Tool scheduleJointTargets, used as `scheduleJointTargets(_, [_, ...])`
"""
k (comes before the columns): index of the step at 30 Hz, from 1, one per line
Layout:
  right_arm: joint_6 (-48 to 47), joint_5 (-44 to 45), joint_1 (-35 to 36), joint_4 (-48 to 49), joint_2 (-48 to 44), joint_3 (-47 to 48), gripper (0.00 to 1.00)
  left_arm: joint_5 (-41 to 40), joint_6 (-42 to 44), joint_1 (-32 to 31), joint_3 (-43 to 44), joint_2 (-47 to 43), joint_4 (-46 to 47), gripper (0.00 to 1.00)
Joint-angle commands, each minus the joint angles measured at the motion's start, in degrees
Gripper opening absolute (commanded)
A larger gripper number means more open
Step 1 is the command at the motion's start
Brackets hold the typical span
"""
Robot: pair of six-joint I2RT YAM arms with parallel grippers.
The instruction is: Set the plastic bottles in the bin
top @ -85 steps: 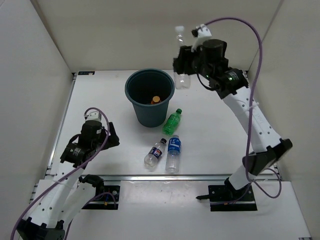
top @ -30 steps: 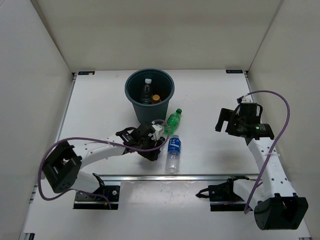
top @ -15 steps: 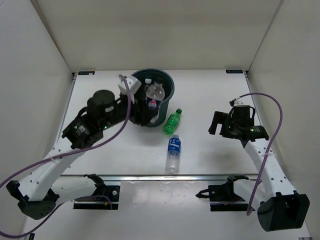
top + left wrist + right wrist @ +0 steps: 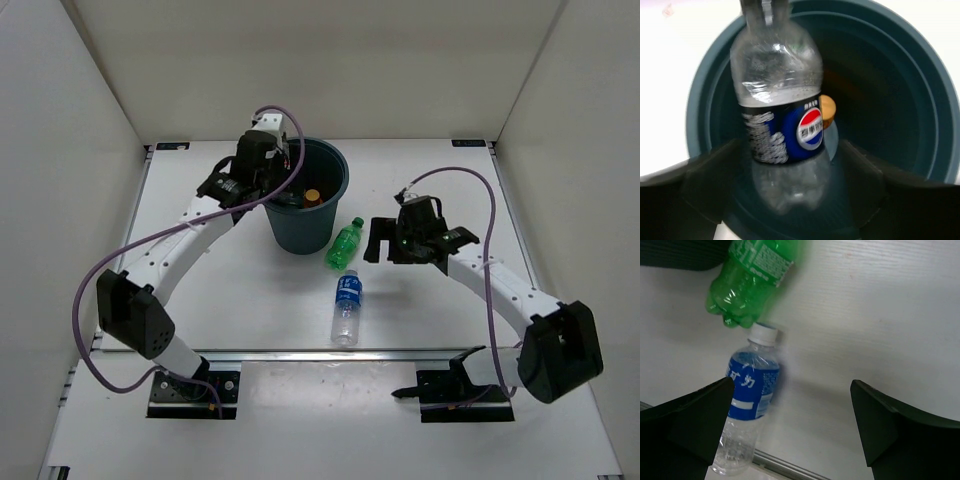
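Clear Pepsi bottle (image 4: 782, 120) above bin (image 4: 925, 95).

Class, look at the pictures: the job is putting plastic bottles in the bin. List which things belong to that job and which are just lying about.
Belong to the job:
bin
dark-labelled bottle, over the bin's mouth
orange bottle, inside the bin
green bottle, lying outside it
blue-labelled bottle, lying outside it

Just there:
black base plate
white side wall
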Motion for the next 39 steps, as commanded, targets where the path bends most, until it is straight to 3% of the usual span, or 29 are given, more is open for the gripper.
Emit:
scheduleJointTargets(1, [3.5, 1.8, 0.4, 6.1, 3.1, 4.6, 0.99, -2.4, 0.0, 1.0, 5.2, -3.6, -1.3, 0.98])
scheduleJointTargets(9, [7.9, 8.0, 2.5, 11.7, 10.7, 8.0, 0.99, -3.7, 0.6, -2.7, -0.4, -15.4, -7.1, 0.98])
scheduleJointTargets(11, [9.7, 9.8, 3.3, 12.5, 13.5, 8.5, 0.99, -5.8, -0.8, -3.6, -7.4, -19.9, -9.5, 0.99])
scheduleJointTargets(17, [13.2, 16.9, 6.2, 19.4, 18.2, 9.2, 0.99, -0.7, -8.4, 1.6, -26.0, -37.4, -16.0, 0.99])
scheduleJointTargets(23, [17.2, 15.9, 7.0, 24.9, 23.0, 9.4, 0.99, 1.6, -14.4, 3.1, -35.3, -49.4, -22.0, 0.99])
scheduleJointTargets(29, [20.0, 13.1, 8.1, 27.6, 28.8, 10.0, 0.96, 4.2, -17.2, 3.5, -39.5, -54.4, -24.5, 0.99])
scheduleJointTargets(34, [21.0, 15.2, 8.6, 27.1, 31.5, 10.2, 0.83, 3.9, -17.9, 3.6, -39.4, -55.7, -26.3, 0.99])
scheduleJointTargets(39, [21.6, 15.9, 7.0, 28.2, 29.2, 8.0, 0.49, 5.5, -17.8, 3.8, -40.1, -55.5, -24.7, 0.98])
